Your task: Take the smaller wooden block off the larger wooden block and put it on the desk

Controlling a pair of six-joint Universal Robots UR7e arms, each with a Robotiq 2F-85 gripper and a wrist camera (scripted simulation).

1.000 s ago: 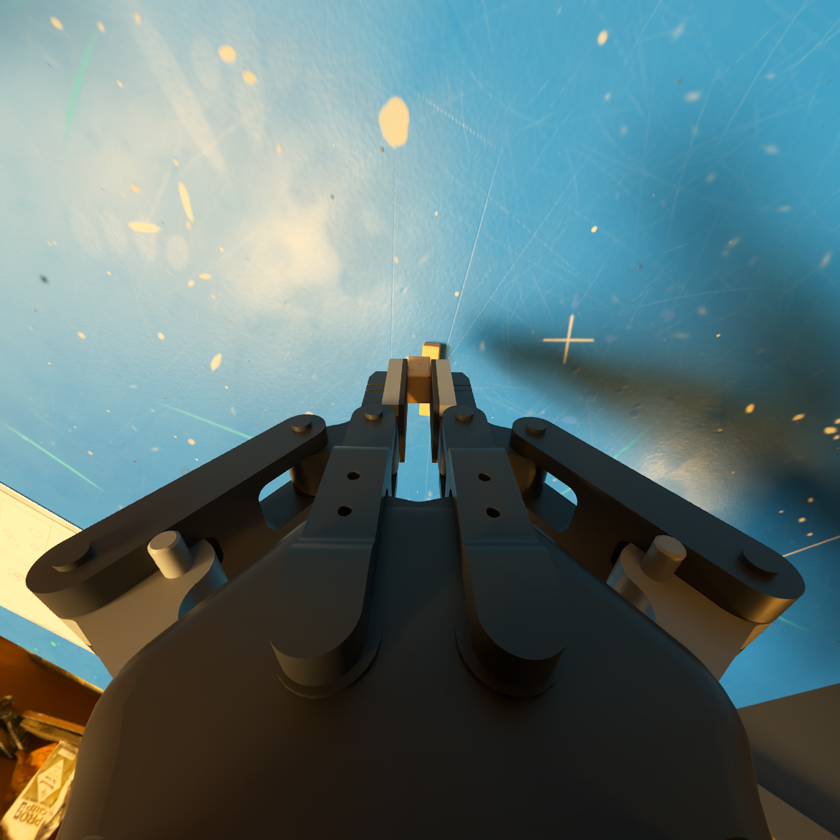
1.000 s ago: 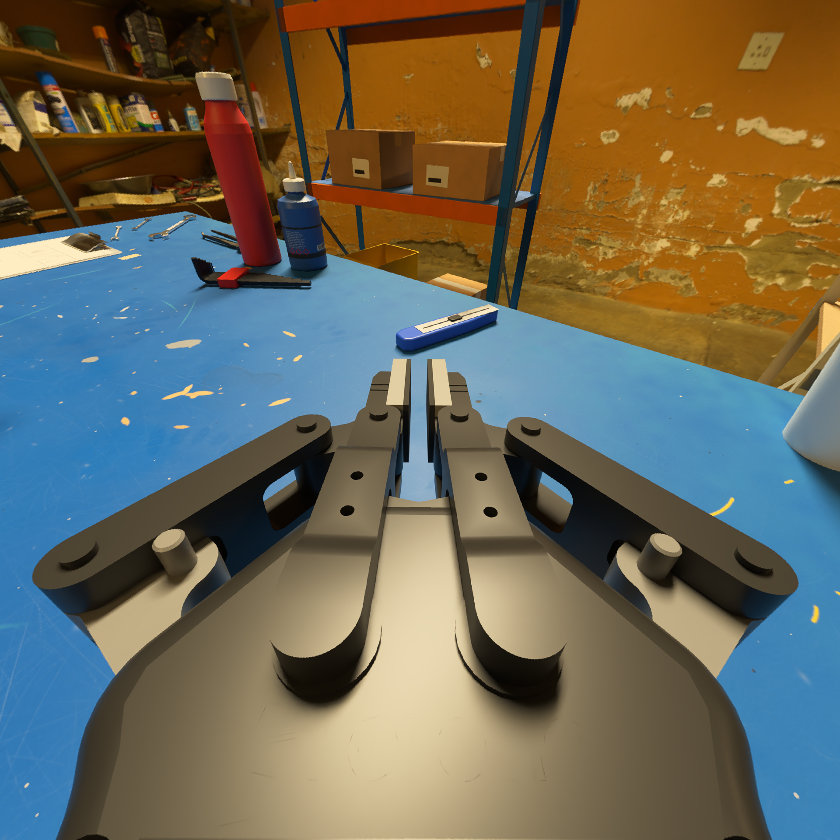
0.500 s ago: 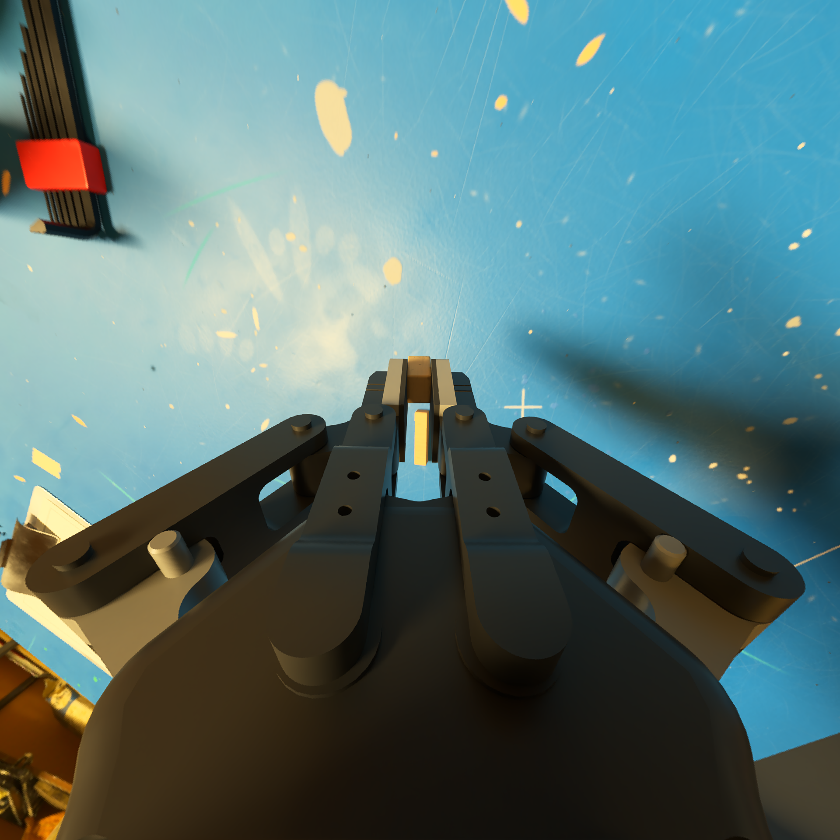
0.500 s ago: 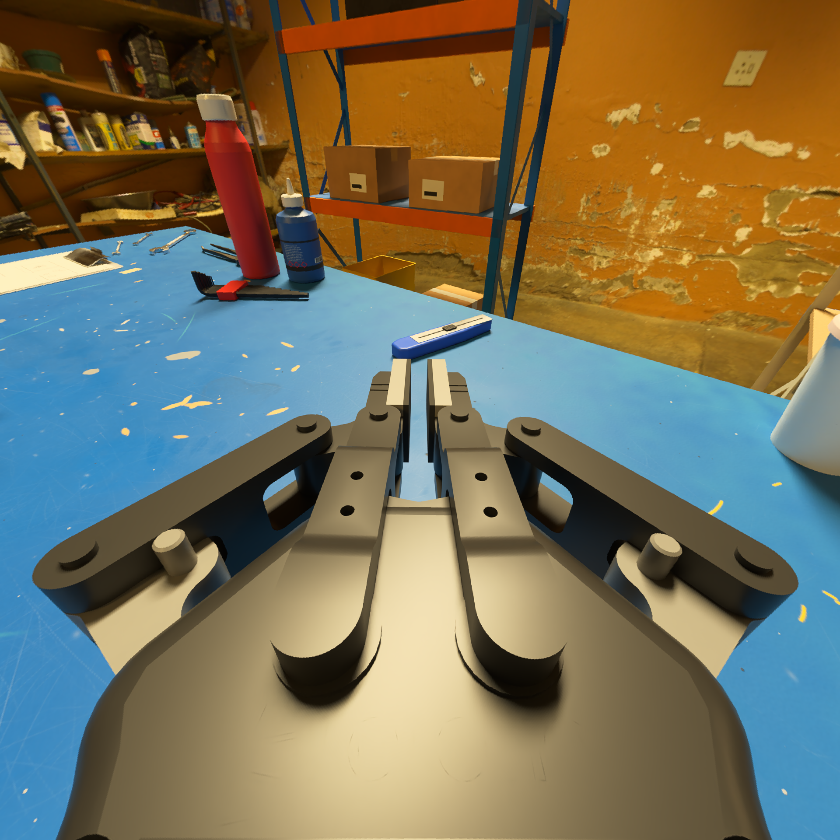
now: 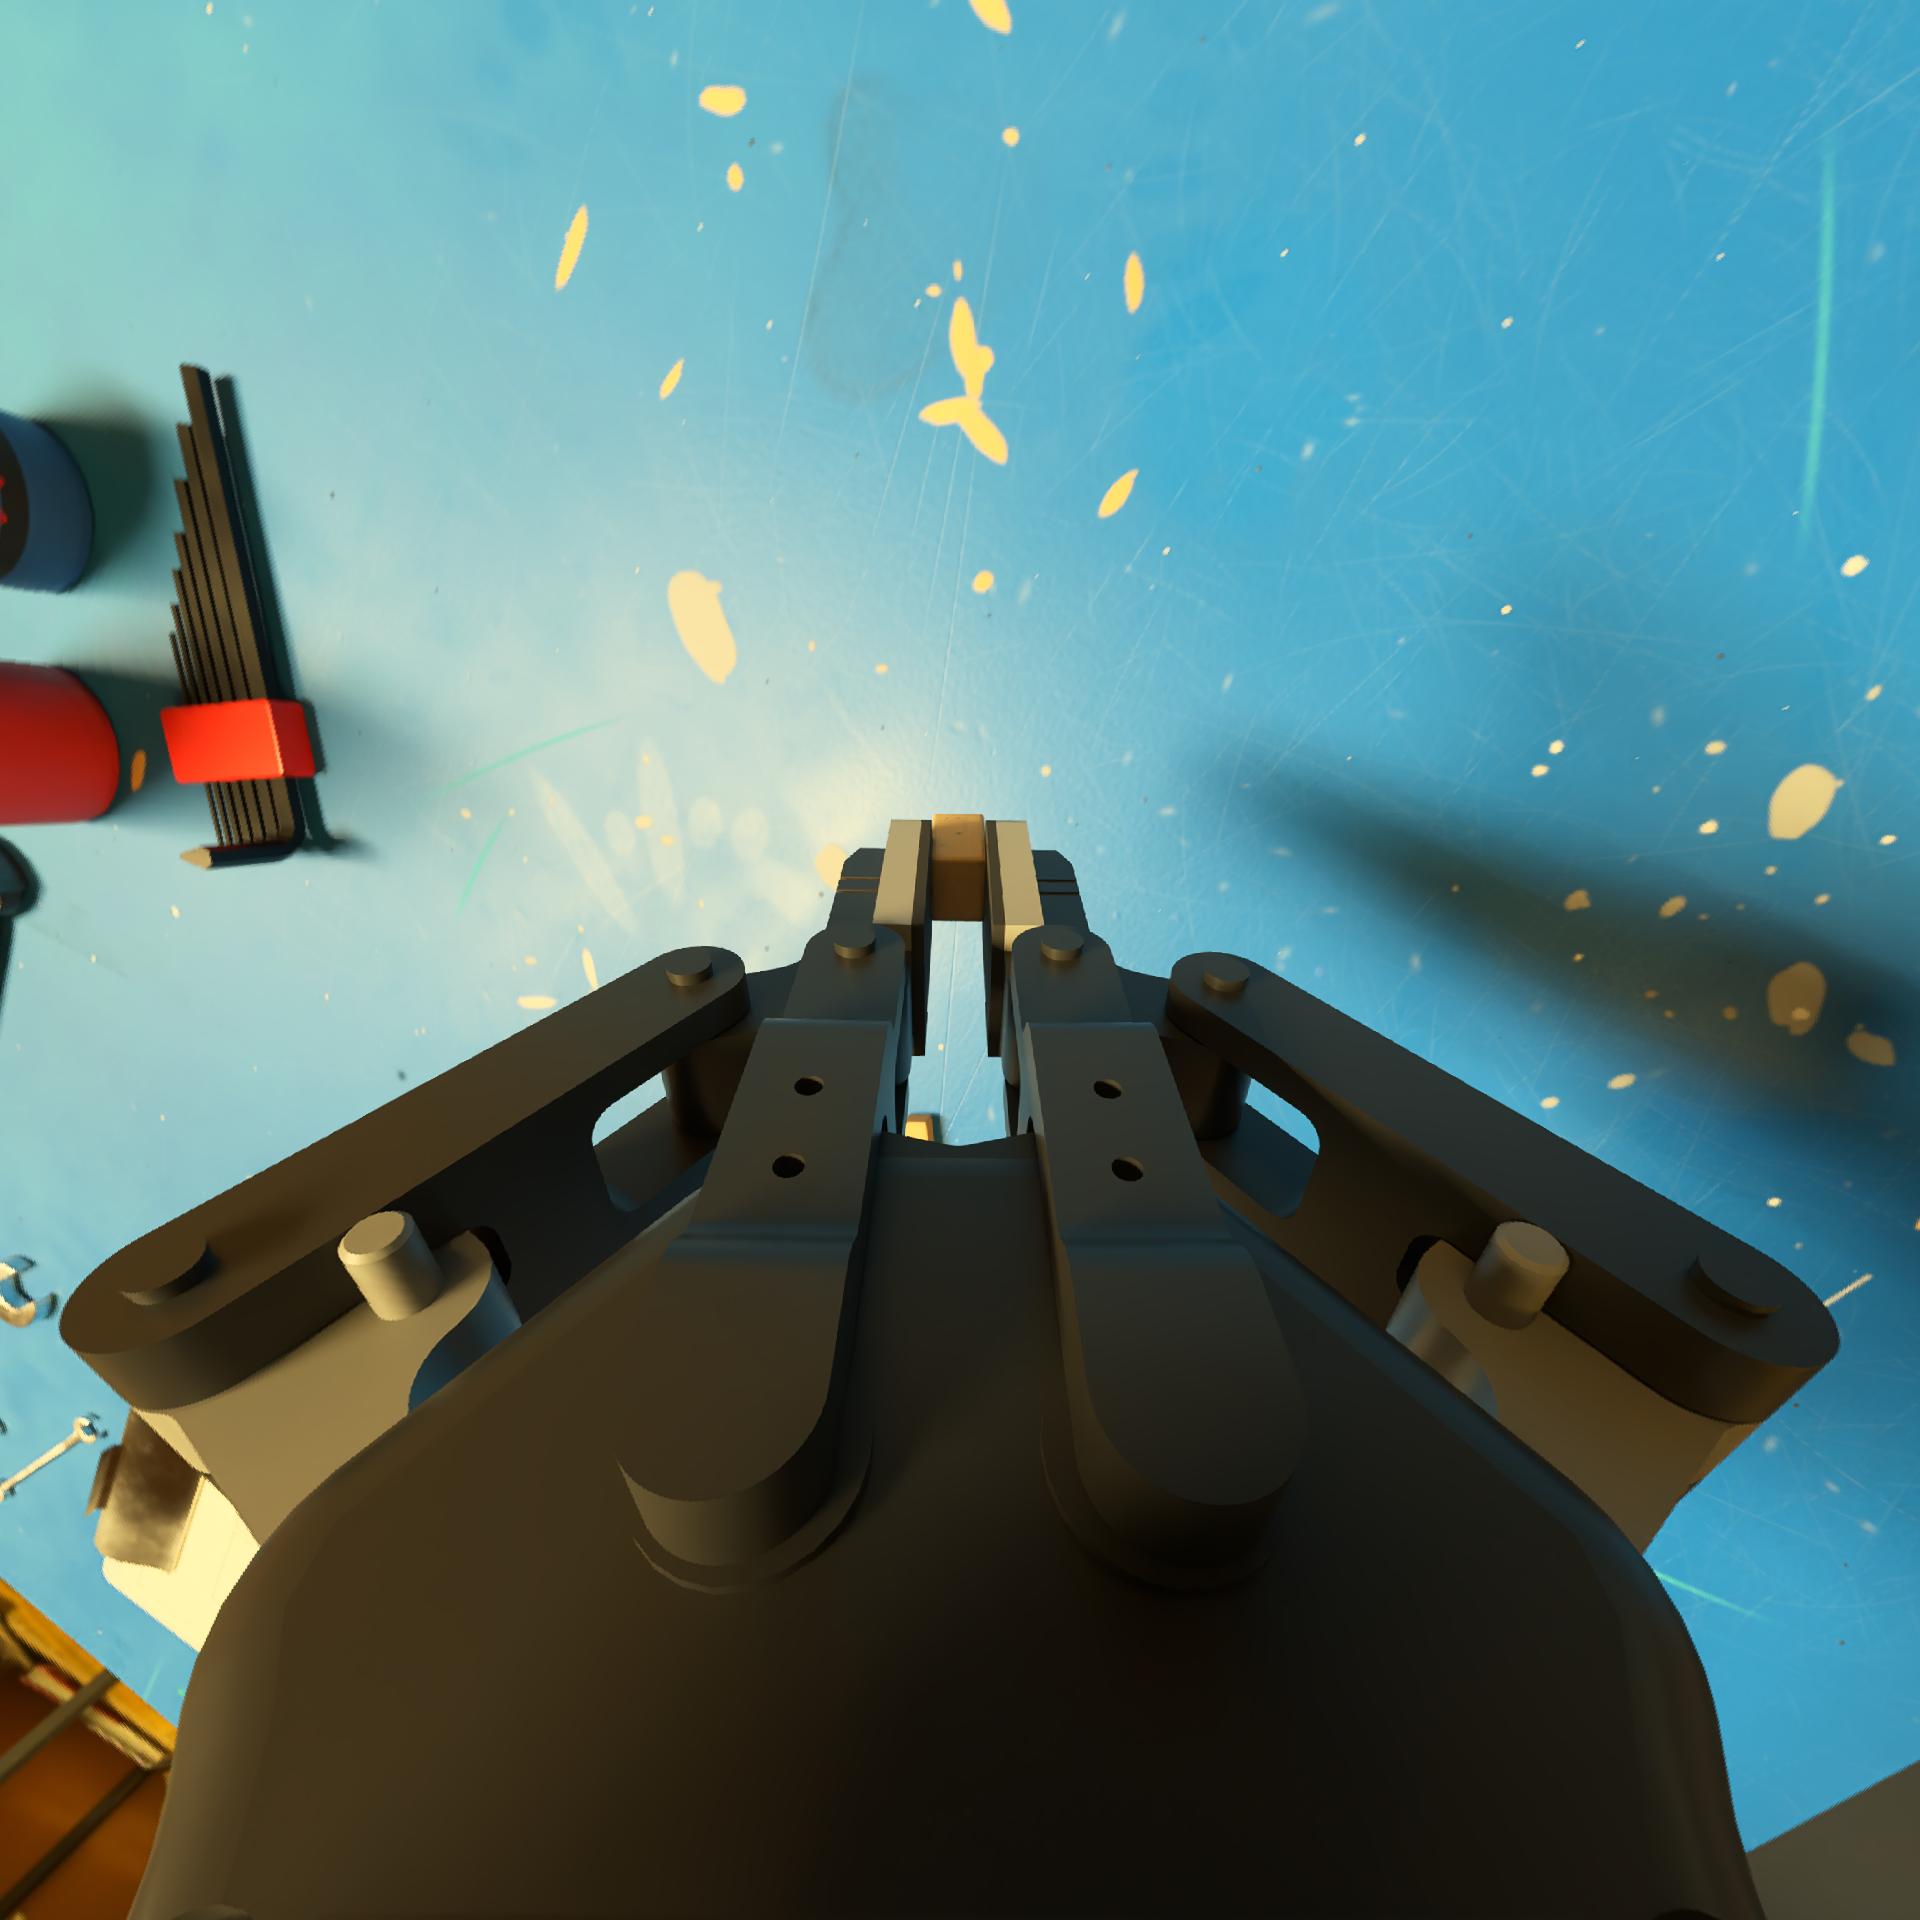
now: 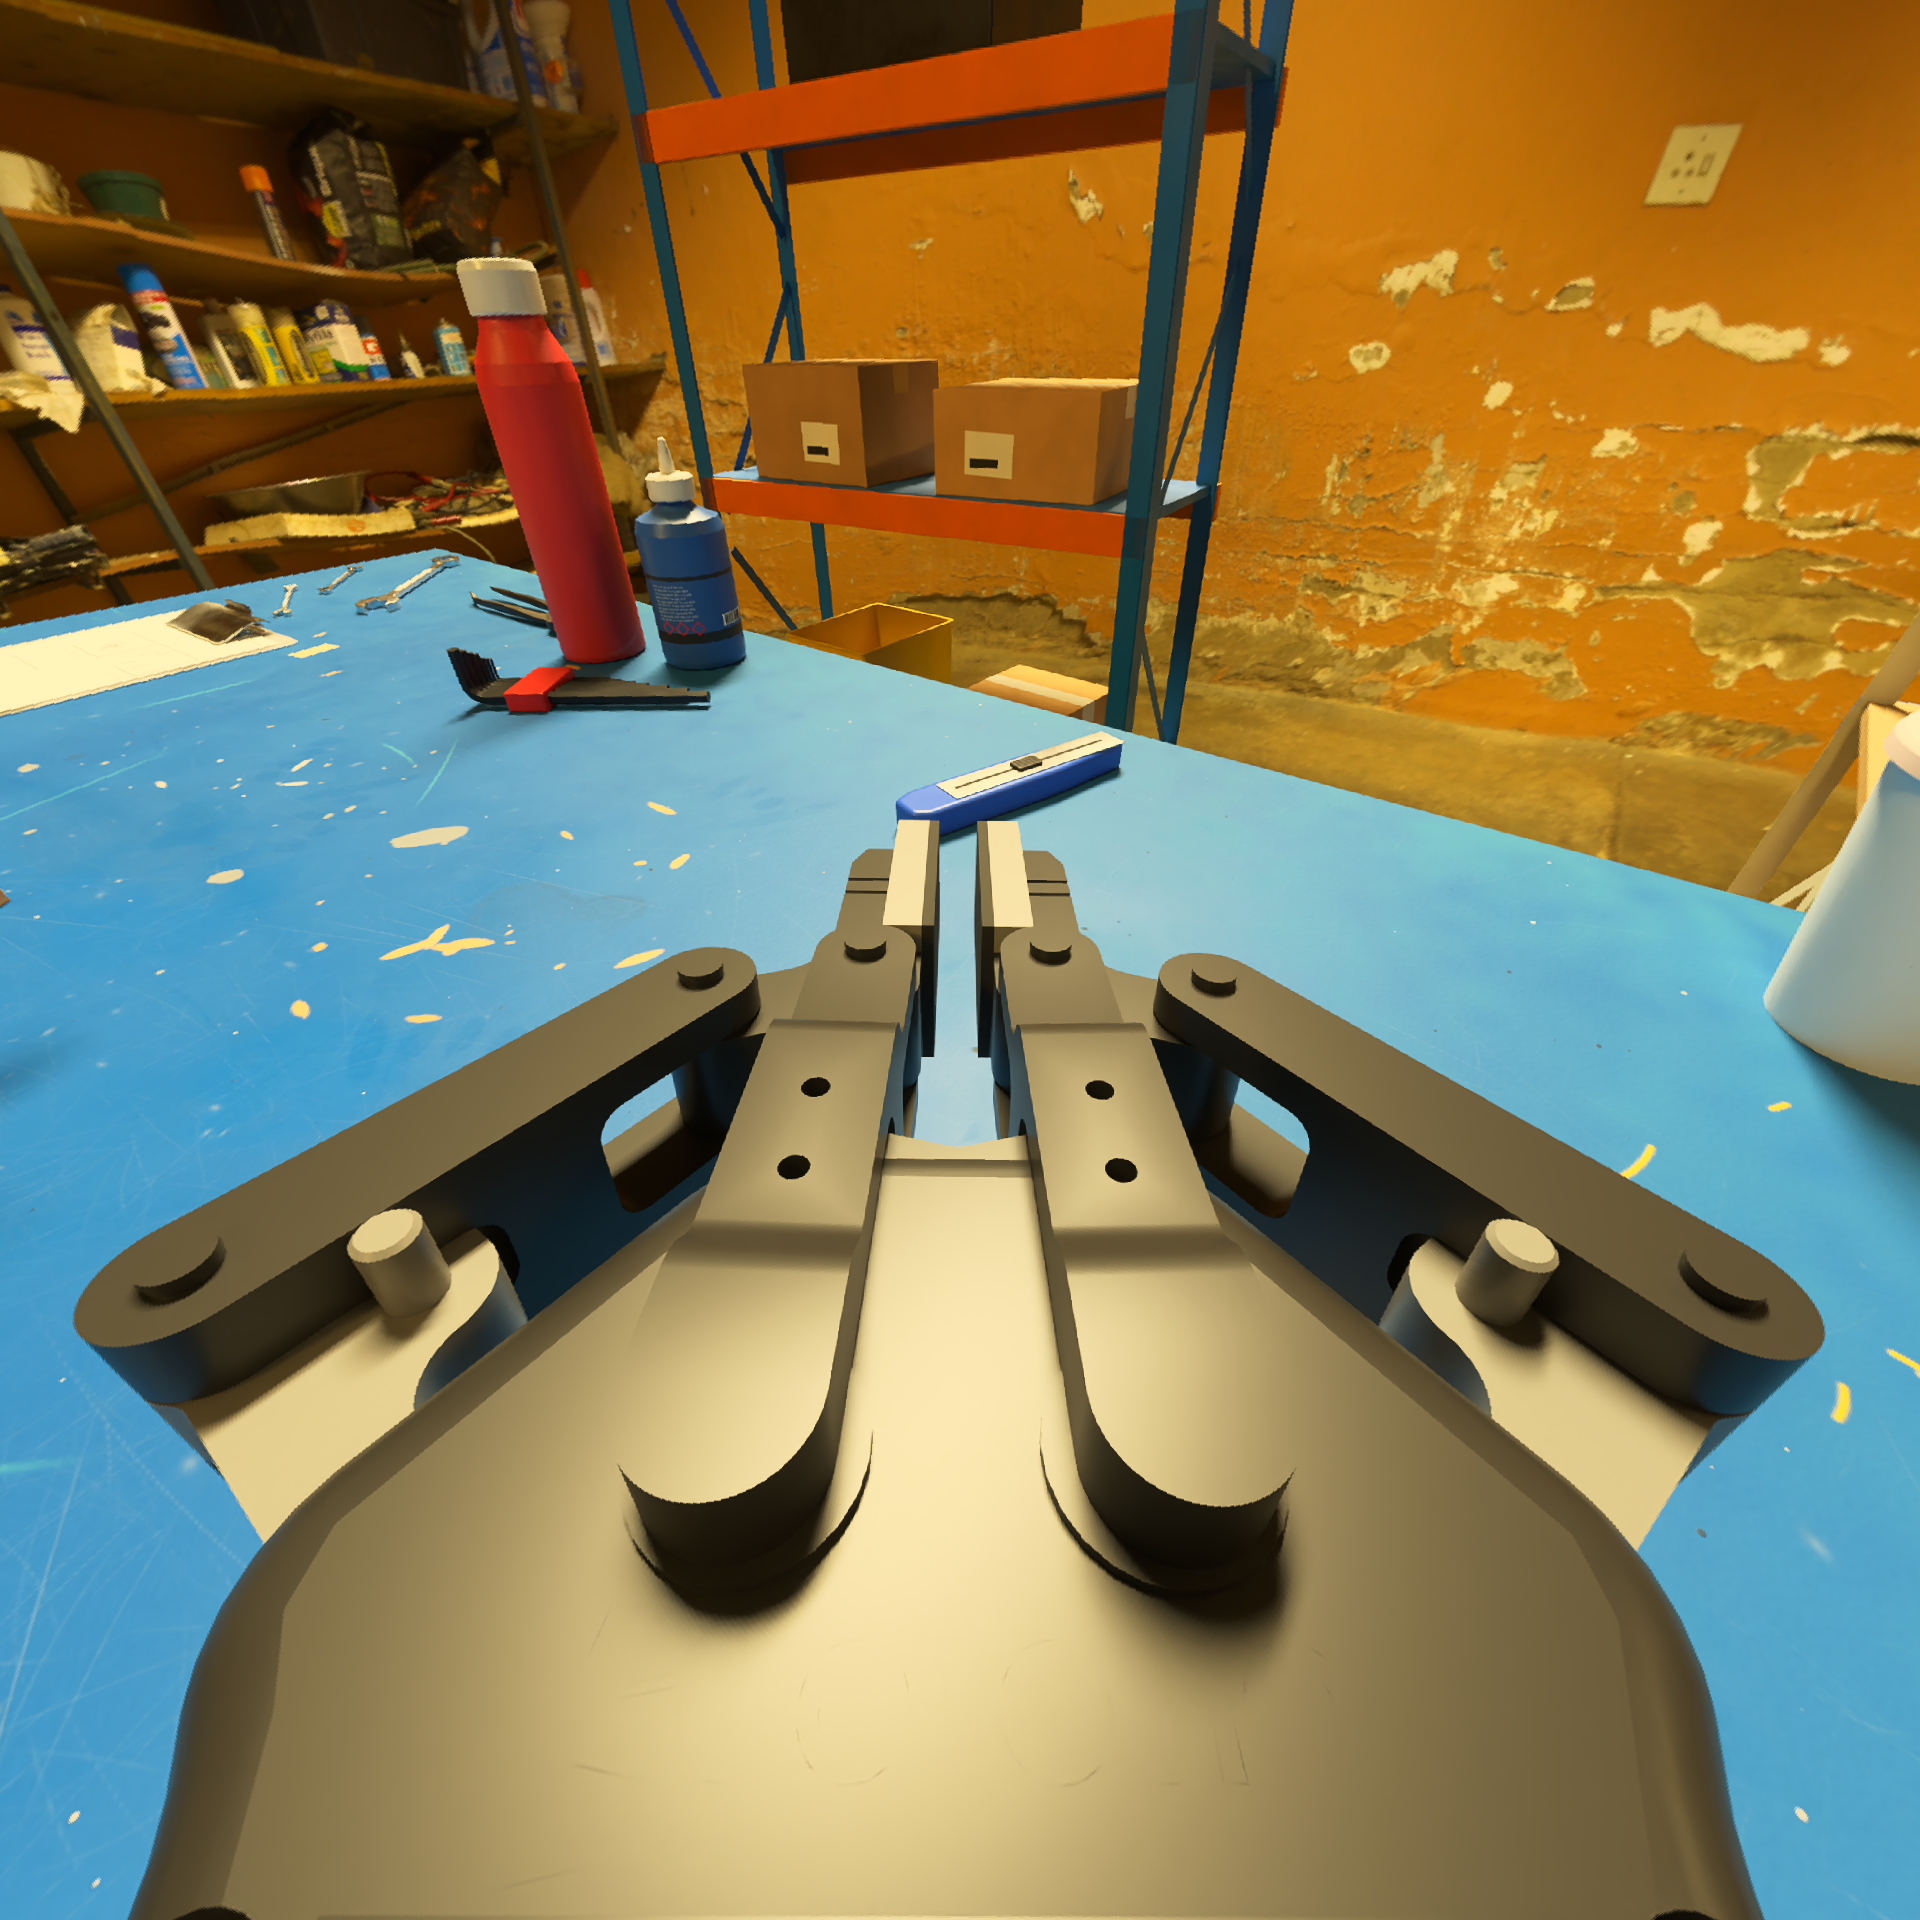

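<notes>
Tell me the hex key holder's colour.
Red holder, clipped around black hex keys; left wrist view shows it best.

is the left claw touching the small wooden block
Touching. The left wrist view shows the left claw shut on the small wooden block, both pads pressed against its sides.

The blue surface (image 6: 1299,935) is scuffed and flecked with pale paint chips. A red bottle (image 6: 551,488) stands near its far edge, a blue glue bottle (image 6: 686,582) just beside it. A set of hex keys (image 6: 571,688) lies in front of the red bottle. Well right of the red bottle lies a blue utility knife (image 6: 1008,779); left of it, wrenches (image 6: 400,584) and a white sheet (image 6: 125,660).
</notes>
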